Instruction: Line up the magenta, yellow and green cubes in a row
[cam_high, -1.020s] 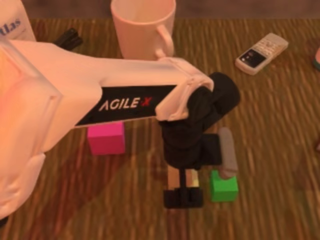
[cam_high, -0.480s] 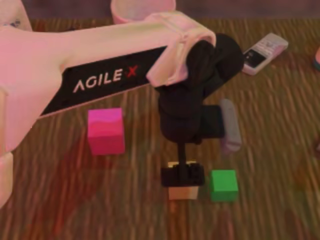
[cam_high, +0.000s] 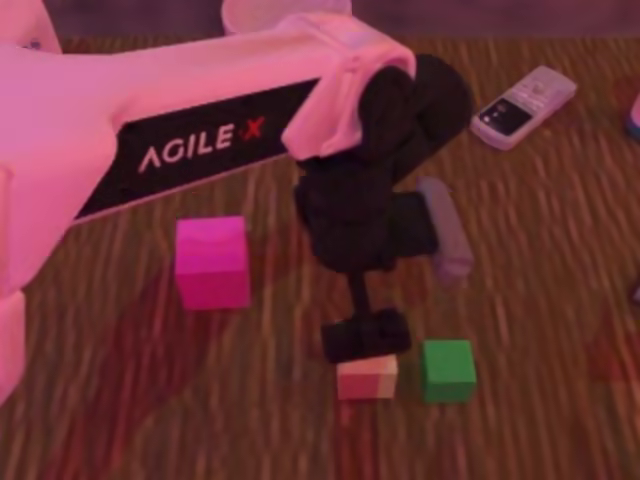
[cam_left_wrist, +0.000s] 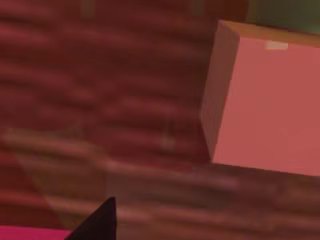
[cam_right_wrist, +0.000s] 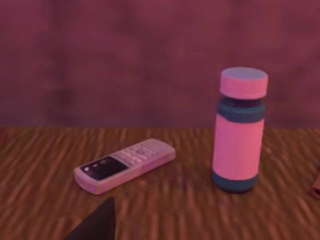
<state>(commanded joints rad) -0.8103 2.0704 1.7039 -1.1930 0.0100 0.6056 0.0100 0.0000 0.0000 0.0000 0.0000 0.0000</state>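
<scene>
The yellow cube (cam_high: 367, 377) rests on the wooden table just left of the green cube (cam_high: 447, 370), a small gap between them. The larger magenta cube (cam_high: 212, 262) stands apart, farther left and farther back. My left gripper (cam_high: 365, 337) hovers open just behind the yellow cube, holding nothing. In the left wrist view the yellow cube (cam_left_wrist: 270, 100) shows close up at the right, cut off by the frame's edge, clear of the one dark fingertip (cam_left_wrist: 102, 222) that shows. My right arm is outside the top view; only one fingertip (cam_right_wrist: 100, 222) of its gripper shows in the right wrist view.
A white mug (cam_high: 285, 12) stands at the back edge, mostly hidden by my left arm. A remote control (cam_high: 522, 106) lies at the back right. A capped bottle (cam_right_wrist: 239, 130) stands near the remote (cam_right_wrist: 125, 165) in the right wrist view.
My left gripper let go of the yellow cube and drew back and upward from it. The cube stays on the table beside the green cube.
</scene>
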